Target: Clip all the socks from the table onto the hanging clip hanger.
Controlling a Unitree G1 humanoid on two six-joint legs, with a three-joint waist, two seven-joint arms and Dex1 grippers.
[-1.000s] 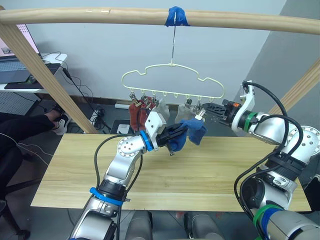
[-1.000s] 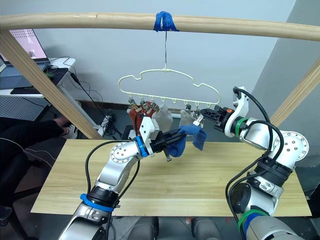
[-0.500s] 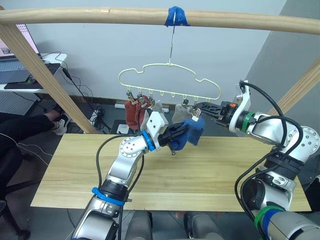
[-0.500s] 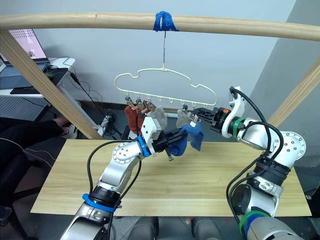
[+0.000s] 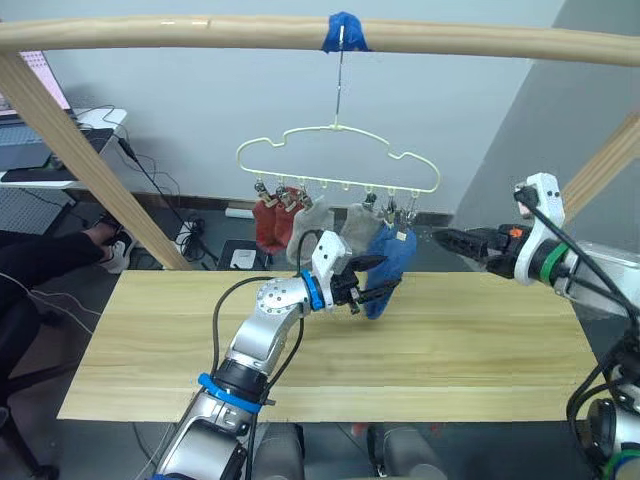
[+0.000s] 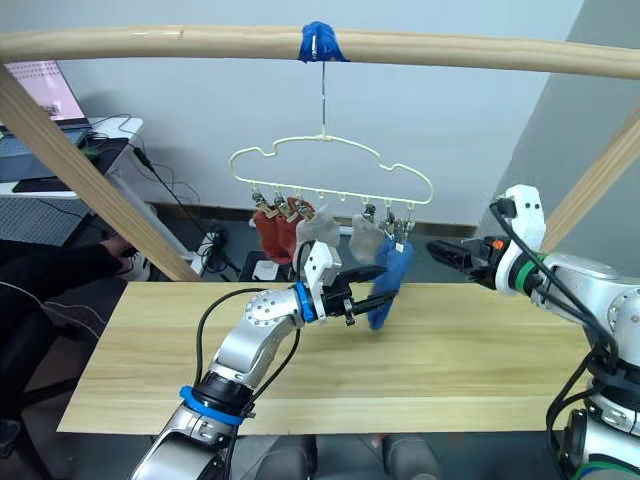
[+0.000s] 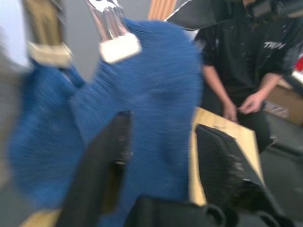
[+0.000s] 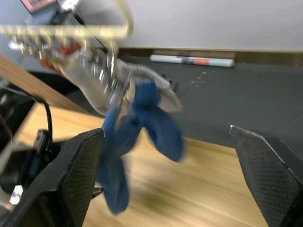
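Overhead, a wooden pole (image 5: 300, 33) spans the scene, and a strip of blue tape (image 5: 343, 31) marks where the long hook of the clip hanger (image 5: 335, 160) hangs from it. Going left to right along the hanger's row of clips, the first ones hold two rust red socks (image 5: 270, 225), next come two light grey socks (image 5: 312, 222), the second of which (image 6: 366, 238) hangs partly behind the blue fabric, and then the blue socks (image 5: 388, 268) dangle at the right end. In the left wrist view, two metal clips (image 7: 112, 29) bite the top edges of the blue fabric, one on each sock.

Below the hanger, the left gripper (image 5: 372, 282) reaches up from the table (image 5: 140, 350) toward the blue socks. Its two black fingers (image 7: 103, 163) stand spread on either side of the lower part of a blue sock, and the pictures leave it unclear whether they press the fabric. A person in a black shirt (image 7: 246, 61) sits beyond the table in that same wrist view.

Further right, the right gripper (image 5: 452, 241) hovers well apart from the hanger, pointing toward it. Its fingers (image 8: 78, 175) are spread wide with nothing between them. The tabletop carries no socks.
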